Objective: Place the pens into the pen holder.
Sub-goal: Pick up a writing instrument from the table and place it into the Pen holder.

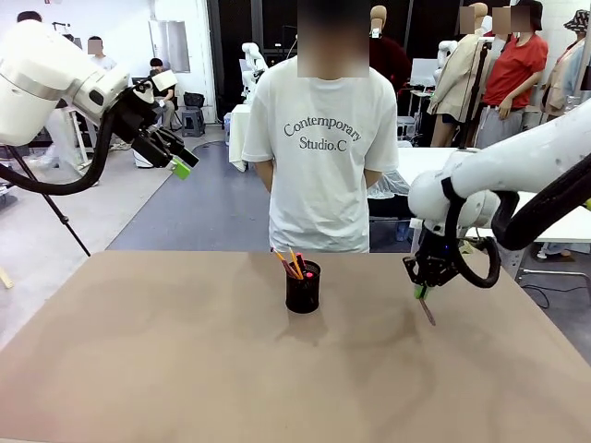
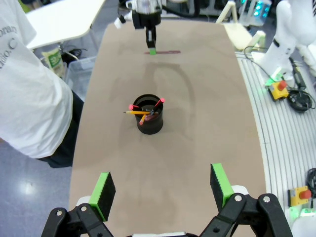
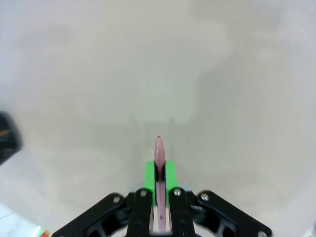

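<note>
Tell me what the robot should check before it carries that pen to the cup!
1. Grip: right gripper is shut on the pen. Ok.
2. Pen off the table: cannot tell.
3. Holder upright: ok.
4. Way from pen to holder is bare table: ok.
5. Left gripper open, raised far off to the side: ok.
6. Person stands behind the far edge, not reaching in: ok.

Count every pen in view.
5: four pens stand in the pen holder; one dark pen is pinched by the right end effector, down at the table. Others may hide inside.
</note>
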You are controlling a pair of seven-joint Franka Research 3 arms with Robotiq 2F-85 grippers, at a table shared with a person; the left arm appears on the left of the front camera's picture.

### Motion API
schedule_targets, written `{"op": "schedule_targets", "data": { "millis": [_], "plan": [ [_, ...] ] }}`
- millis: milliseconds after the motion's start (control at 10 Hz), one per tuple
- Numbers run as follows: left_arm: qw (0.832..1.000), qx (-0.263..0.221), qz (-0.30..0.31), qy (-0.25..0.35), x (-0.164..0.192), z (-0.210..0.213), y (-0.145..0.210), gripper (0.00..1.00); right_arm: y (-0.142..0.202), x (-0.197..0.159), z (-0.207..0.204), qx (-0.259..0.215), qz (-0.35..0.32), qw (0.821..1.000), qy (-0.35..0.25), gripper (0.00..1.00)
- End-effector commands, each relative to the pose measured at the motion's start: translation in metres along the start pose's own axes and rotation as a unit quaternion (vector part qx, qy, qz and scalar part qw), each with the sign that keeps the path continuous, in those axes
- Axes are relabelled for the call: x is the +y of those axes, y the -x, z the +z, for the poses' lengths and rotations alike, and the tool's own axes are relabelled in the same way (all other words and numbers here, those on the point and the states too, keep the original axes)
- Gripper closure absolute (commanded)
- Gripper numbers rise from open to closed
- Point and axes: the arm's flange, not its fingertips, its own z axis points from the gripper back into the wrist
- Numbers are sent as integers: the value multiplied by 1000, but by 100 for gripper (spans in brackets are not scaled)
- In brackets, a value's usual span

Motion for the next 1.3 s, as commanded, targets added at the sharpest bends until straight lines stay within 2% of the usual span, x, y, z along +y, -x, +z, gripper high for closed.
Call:
{"op": "schedule_targets", "data": {
  "millis": [0, 100, 200, 300, 500, 600, 700, 800, 1100, 1200],
  "plan": [
    [1000, 0, 2, 2, -1, 1, 0, 0, 12, -3, 39, -21, 45, 992, -114, 100],
    [1000, 0, 2, 2, -1, 1, 0, 0, 16, -3, 51, -39, 52, 988, -140, 100],
    [1000, 0, 2, 2, -1, 1, 0, 0, 18, -3, 66, -104, 89, 968, -209, 100],
    [1000, 0, 2, 2, -1, 1, 0, 0, 24, -5, 78, -111, 123, 956, -243, 100],
    [1000, 0, 2, 2, -1, 1, 0, 0, 38, -6, 97, -191, 186, 919, -290, 100],
    [1000, 0, 2, 2, -1, 1, 0, 0, 47, -4, 104, -265, 218, 893, -292, 100],
    [1000, 0, 2, 2, -1, 1, 0, 0, 58, -6, 110, -307, 268, 871, -274, 100],
    [1000, 0, 2, 2, -1, 1, 0, 0, 67, -9, 114, -348, 314, 840, -272, 100],
    [1000, 0, 2, 2, -1, 1, 0, 0, 88, -17, 119, -385, 409, 783, -269, 100],
    [1000, 0, 2, 2, -1, 1, 0, 0, 91, -16, 120, -380, 410, 785, -266, 100]
  ]
}}
